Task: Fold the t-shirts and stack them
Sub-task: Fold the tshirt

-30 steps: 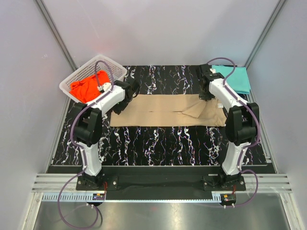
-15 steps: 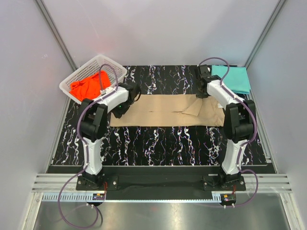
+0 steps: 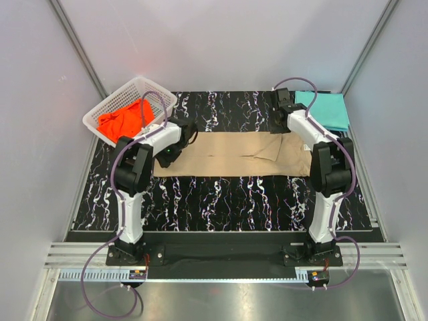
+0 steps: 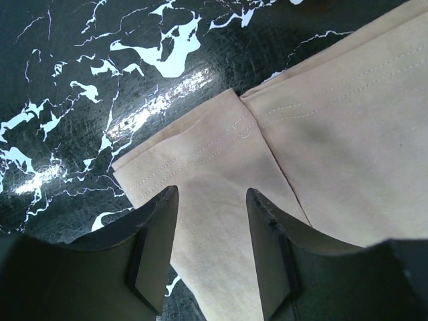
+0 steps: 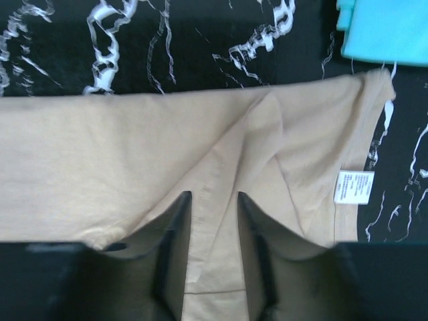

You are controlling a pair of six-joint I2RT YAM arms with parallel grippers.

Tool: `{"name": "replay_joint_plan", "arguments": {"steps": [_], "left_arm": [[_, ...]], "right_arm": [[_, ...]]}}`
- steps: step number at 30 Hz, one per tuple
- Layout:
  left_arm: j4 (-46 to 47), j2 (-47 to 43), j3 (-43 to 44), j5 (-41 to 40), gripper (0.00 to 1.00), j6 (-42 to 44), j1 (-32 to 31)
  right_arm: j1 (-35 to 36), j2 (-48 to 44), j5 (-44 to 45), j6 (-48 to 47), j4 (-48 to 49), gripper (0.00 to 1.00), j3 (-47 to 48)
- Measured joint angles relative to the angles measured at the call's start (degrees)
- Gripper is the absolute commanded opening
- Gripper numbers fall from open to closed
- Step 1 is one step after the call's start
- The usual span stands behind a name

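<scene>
- The left gripper has its two dark fingers standing apart, with nothing pinched between them
- Directly below those fingers and just beyond their tips lies the tan t-shirt, flat on the table, where a folded flap with a stitched edge meets a second stitched edge
- Past that flap, further ahead of the left gripper, is the bare black table with white marbling
- From above, a white basket sits on the outer side of the left gripper, with an orange-red t-shirt bunched inside it
- The right gripper also has its fingers parted and holds nothing
- Under and ahead of the right gripper is the other end of the tan shirt, where a diagonal fold runs away from the fingertips
- A small white label lies on the cloth to one side of the right gripper
- Beyond the tan shirt's edge, off to that same side of the right gripper, a folded teal t-shirt lies on the table, apart from the tan one
</scene>
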Motion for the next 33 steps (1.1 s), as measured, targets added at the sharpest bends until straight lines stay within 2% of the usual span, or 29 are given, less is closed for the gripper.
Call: {"name": "replay_joint_plan", "arguments": {"steps": [3,6,9,11,14,18,19,22,25,33], "left_arm": [[-0.59,-0.7,0.0,0.02,0.5,0.79,-0.11],[-1.16,-3.85,-0.02,0.24,0.51,2.93,-0.26],[1.27,-12.39,-1.07,1.6,0.51,8.48,-0.37],[6.51,-19.93,-3.65,3.89,0.55,14.56,-0.37],[16.76,-33.31,-10.71,11.87,0.59,27.61,-0.37],[29.42,-46.64,-22.73,26.47,0.78,43.52,-0.44],[32.3,-48.5,-25.73,30.36,0.8,46.69,-0.44],[35.08,-50.75,-31.67,40.0,0.82,53.18,-0.44],[34.51,-50.62,-32.68,46.1,0.82,57.53,-0.61],[33.33,-55.43,-32.65,51.91,0.82,66.9,-0.63]], "right_arm": [[0.0,0.44,-1.66,0.9,-1.97,0.52,3.82],[0.0,0.31,-4.02,3.23,-4.15,0.53,7.85],[-0.04,-1.31,-6.69,7.8,-6.51,0.54,7.82],[-0.07,-3.08,-8.44,11.26,-7.37,0.54,4.83],[-0.07,-5.42,-10.36,16.65,-9.05,0.53,-1.6],[-0.07,-6.12,-11.06,22.43,-9.66,0.53,-9.64],[-0.07,-6.12,-11.32,23.58,-9.62,0.53,-11.15],[-0.07,-6.32,-11.61,26.95,-9.44,0.53,-14.23],[-0.07,-6.82,-11.43,30.1,-9.01,0.53,-15.91],[-0.17,-8.35,-10.88,34.12,-4.83,0.52,-17.73]]}}
